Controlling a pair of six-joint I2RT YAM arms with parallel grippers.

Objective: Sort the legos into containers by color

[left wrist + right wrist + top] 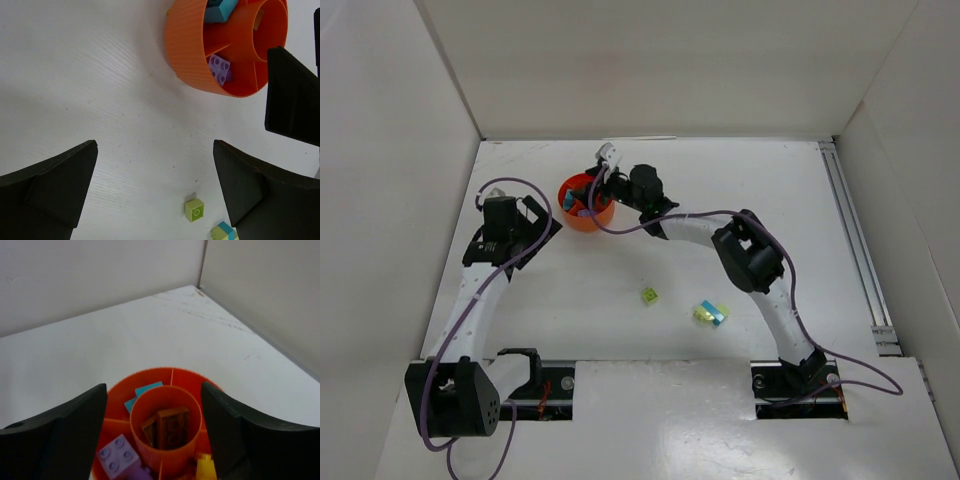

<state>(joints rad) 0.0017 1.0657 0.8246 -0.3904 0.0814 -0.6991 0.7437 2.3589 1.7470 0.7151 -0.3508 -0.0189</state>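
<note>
Two loose pieces: a lime brick (648, 296) and a yellow-and-cyan cluster (711, 313) lie on the table (570, 300), well apart from the dish (582, 225).
Sorted so far: brown bricks (167, 426) sit in the hub. A purple brick (116, 454), a cyan brick (142, 392) and a yellow brick (204, 465) each sit in an outer compartment.
Right gripper (154, 390): over the dish, jaws spread, nothing between them.
Left gripper (155, 145): beside the dish, jaws wide, empty.
Direction of next pick: both loose pieces lie toward the near edge from the dish, on the right arm's side of centre.
Long axis: the cluster slants in the top view, and the lime brick looks square.
Nearer arm: judged the right.
</note>
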